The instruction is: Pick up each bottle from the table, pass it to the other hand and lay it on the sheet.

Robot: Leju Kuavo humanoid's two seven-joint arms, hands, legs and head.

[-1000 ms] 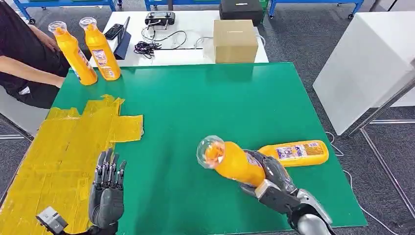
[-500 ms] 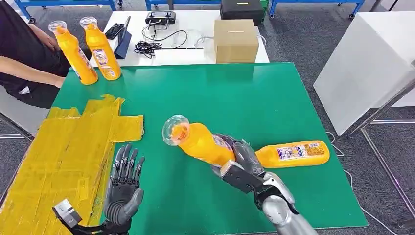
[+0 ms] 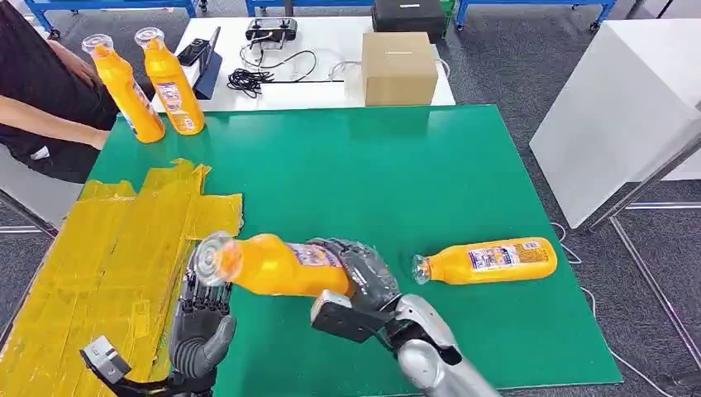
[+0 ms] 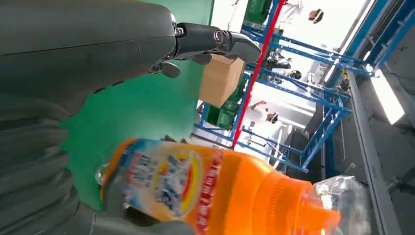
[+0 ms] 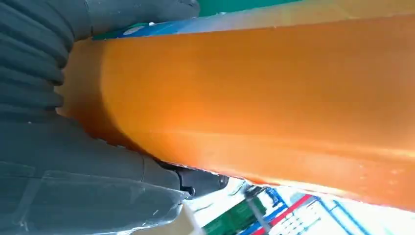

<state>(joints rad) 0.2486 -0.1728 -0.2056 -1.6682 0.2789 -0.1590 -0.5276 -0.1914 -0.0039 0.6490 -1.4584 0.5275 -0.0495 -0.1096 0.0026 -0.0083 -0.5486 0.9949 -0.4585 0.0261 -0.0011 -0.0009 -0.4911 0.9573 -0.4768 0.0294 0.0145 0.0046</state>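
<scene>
Orange plastic detergent bottle (image 3: 277,265), gripped at its base by the right hand (image 3: 364,277), meets the spread, empty left hand (image 3: 202,318); release only once the left hand's fingers close.

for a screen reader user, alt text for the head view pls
The right hand holds an orange bottle sideways over a green table, its cap at the raised left hand. Another bottle lies right; a yellow sheet left.

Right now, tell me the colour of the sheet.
Yellow sheet, clearest in the head view.
</scene>
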